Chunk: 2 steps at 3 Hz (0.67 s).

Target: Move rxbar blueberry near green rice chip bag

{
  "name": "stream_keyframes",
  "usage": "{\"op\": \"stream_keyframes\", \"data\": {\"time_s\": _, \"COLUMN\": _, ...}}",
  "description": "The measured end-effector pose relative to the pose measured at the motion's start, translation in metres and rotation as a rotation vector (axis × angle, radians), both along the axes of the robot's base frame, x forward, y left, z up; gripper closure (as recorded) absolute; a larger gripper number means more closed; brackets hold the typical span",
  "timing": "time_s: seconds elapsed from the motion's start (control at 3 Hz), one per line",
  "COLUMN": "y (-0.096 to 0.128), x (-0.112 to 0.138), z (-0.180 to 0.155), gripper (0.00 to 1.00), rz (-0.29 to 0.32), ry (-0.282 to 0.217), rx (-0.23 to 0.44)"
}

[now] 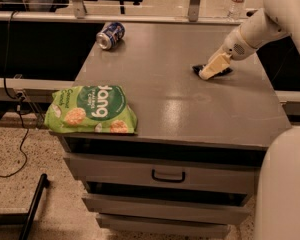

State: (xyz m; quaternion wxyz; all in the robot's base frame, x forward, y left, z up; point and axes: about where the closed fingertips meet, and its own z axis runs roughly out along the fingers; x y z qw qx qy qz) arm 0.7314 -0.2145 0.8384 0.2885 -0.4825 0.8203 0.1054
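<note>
The big white arm [275, 14] comes in from the top right corner and bends down toward the gray table [190, 114]. It slopes down and to the left. At its end is the cream gripper [210, 72], and it points down at the table top, on the far right part of the table.

The little dark snack bar [197, 69] lies flat on the table right under the gripper. The gripper is touching it or almost touching it. A bit of the dark wrapper sticks out on the left of the gripper tip and a bit more shows on the right. I cannot tell if the gripper is pinching the bar or just resting on it.

The green chip bag [92, 109] lies flat at the front left corner of the table, and its edge hangs a little over the front. It is well apart from the snack bar, with a lot of bare table between them.

A blue can [110, 35] lies on its side near the back left corner. Under the table top there is a drawer [140, 171] with a dark handle [168, 176]
</note>
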Motion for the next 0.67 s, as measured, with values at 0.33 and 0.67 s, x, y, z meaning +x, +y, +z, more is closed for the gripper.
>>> {"op": "stream_keyframes", "data": {"time_s": 0.33, "y": 0.029, "x": -0.001, "z": 0.023, "gripper": 1.00, "rz": 0.067, "ry": -0.064, "rx": 0.067}}
{"op": "stream_keyframes", "data": {"time_s": 0.67, "y": 0.060, "x": -0.015, "z": 0.059, "gripper": 1.00, "rz": 0.153, "ry": -0.136, "rx": 0.122}}
